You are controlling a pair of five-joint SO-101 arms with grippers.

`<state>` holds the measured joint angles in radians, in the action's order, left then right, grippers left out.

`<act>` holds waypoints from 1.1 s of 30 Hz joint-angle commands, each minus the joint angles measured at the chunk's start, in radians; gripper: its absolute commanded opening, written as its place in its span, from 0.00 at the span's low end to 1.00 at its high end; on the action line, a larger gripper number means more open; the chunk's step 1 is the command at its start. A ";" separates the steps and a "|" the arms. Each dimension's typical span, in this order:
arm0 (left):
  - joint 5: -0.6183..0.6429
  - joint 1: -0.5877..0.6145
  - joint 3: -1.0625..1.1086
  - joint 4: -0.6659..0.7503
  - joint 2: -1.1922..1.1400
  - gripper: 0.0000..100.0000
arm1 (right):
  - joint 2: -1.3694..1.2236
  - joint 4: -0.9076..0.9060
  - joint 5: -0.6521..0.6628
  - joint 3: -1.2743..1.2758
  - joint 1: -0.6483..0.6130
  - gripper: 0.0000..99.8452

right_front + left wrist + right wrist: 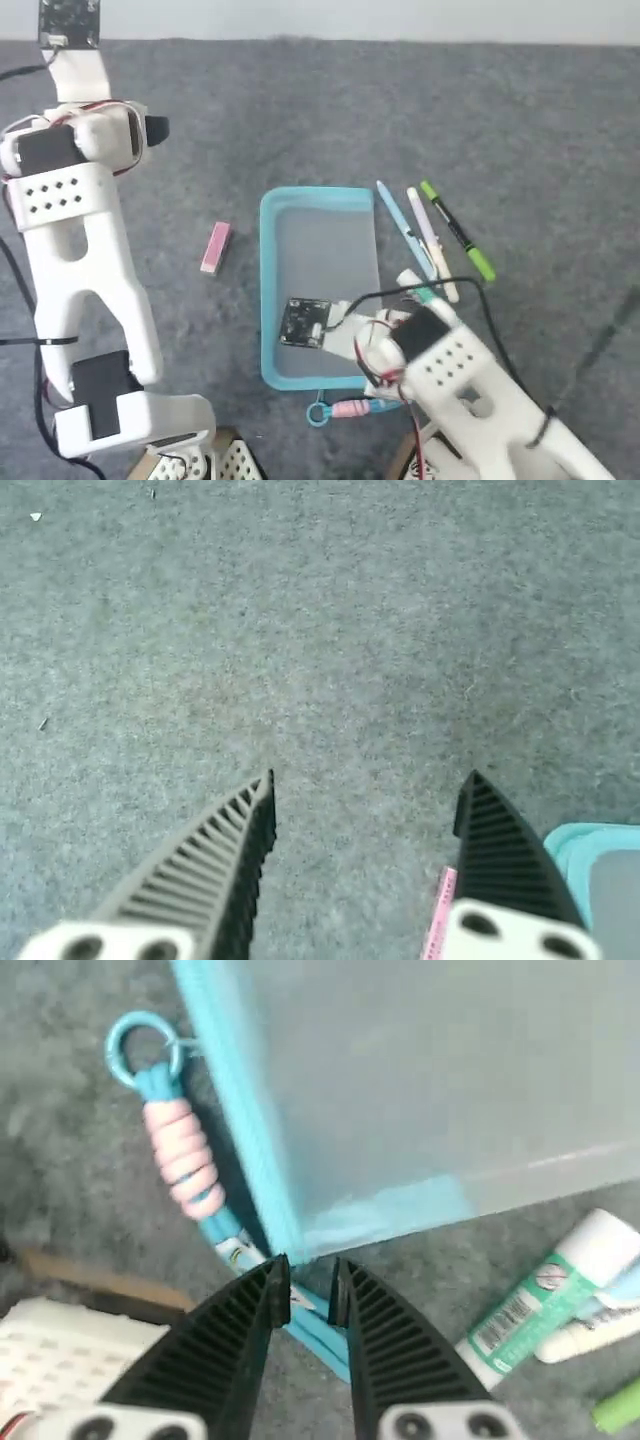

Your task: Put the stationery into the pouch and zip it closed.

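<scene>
Left gripper [370,777] is hovering over bare carpet with jaws wide apart, and one pink eraser [215,247] is lying near the one turquoise pouch [268,300]. Right gripper [308,1265] is at the pouch's near corner, jaws almost together. This looks like the opening step, and the zip needs pulling next. Three pens [405,228] and one glue stick [413,282] are lying outside, right of the pouch.

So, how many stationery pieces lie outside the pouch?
5: a pink block eraser beside the blue-edged clear pouch, toward the left arm; a blue pen, a white pen, a green marker and a white-and-green tube on its other side. The right arm may hide more.
</scene>
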<state>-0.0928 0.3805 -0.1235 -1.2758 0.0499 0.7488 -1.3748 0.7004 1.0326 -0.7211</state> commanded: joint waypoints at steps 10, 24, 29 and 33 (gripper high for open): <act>-0.009 0.008 -0.042 0.015 0.069 0.28 | -0.493 0.389 -0.275 -0.207 0.159 0.07; -0.035 0.035 0.012 0.021 0.071 0.28 | -0.400 0.257 -0.285 -0.351 0.229 0.08; -0.066 0.091 0.042 0.049 0.081 0.28 | -0.039 0.286 -0.284 -0.080 0.236 0.08; -0.066 0.164 0.226 0.176 0.176 0.28 | 0.252 0.255 -0.358 -0.035 0.401 0.08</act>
<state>-0.1481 0.4849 -0.0345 -1.2221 0.0760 0.7626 -1.0986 0.3813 0.9943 -0.4266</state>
